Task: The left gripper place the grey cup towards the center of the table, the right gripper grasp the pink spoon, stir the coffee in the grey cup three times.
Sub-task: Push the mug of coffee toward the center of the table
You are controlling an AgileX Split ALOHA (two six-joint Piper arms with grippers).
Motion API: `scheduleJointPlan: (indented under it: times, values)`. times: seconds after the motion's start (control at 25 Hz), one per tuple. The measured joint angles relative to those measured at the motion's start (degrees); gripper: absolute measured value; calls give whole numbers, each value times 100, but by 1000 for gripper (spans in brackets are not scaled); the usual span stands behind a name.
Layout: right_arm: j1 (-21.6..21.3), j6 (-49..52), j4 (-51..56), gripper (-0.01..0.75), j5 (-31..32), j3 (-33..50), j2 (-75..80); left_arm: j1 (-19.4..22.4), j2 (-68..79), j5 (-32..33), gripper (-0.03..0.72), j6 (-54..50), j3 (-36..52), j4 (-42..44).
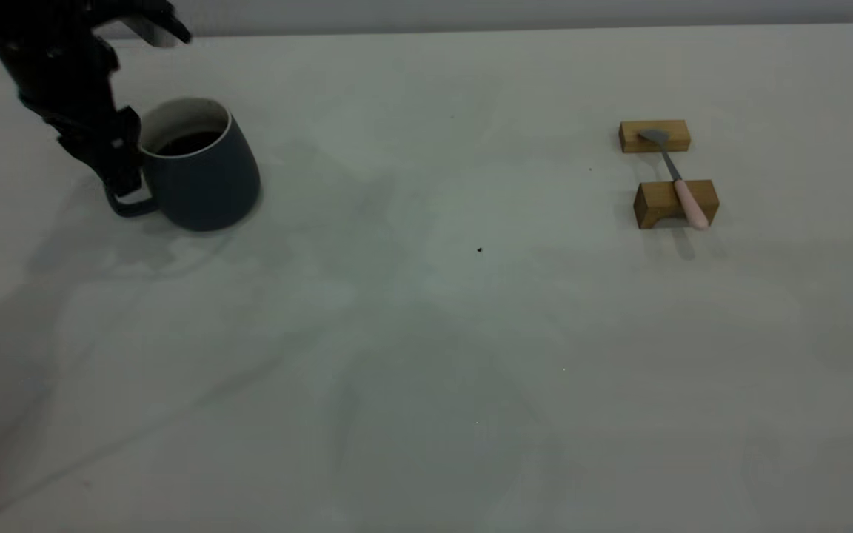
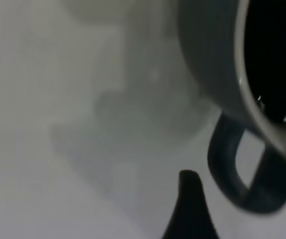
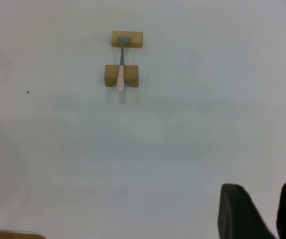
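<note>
Off-white and matte, the bench (image 1: 426,355) spreads wide under both my arms, bare but for a few tiny dark specks, one of them (image 1: 480,250) near its middle.

At the far left stands the grey cup (image 1: 201,166), upright on the bench, its white rim toward the camera and the dark coffee (image 1: 188,142) showing inside. Its loop handle points left and slightly near. My left tool (image 1: 121,174) is down at that handle, black and crowded against the cup's left side, right at the top of the loop. From my left wrist I see the handle (image 2: 247,174) close up and one dark fingertip (image 2: 190,199) just beside it, with bench showing between the two; my left tool is open, not closed on the handle. My left arm covers the bench behind and to the left of the cup.

Well apart, at the far right, two tan wooden blocks lie one behind the other: the far block (image 1: 654,136) and the near block (image 1: 674,203). The pink spoon (image 1: 674,178) bridges them, its grey bowl resting on the far block, its pink handle lying over the near block and jutting past its near face. Nothing stands between the cup and the spoon except open bench.

My right tool (image 3: 255,211) hangs well off from the spoon, on the near side, its two dark fingers parted and gripping nothing.
</note>
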Motion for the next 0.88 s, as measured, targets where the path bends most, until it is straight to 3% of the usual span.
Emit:
scheduleJointPlan:
  times: [0.12, 0.24, 0.48, 0.88]
  values:
    - [0, 0, 0, 238, 0, 0, 0, -8, 158, -64, 587, 22, -126, 0]
    - [0, 0, 2, 238, 0, 0, 0, -8, 256, -116, 493, 22, -153, 0]
    - [0, 0, 2, 238, 0, 0, 0, -155, 284, -108, 215, 245, -222, 0]
    - [0, 0, 2, 238, 0, 0, 0, -901, 289, -242, 198, 438, -354, 0]
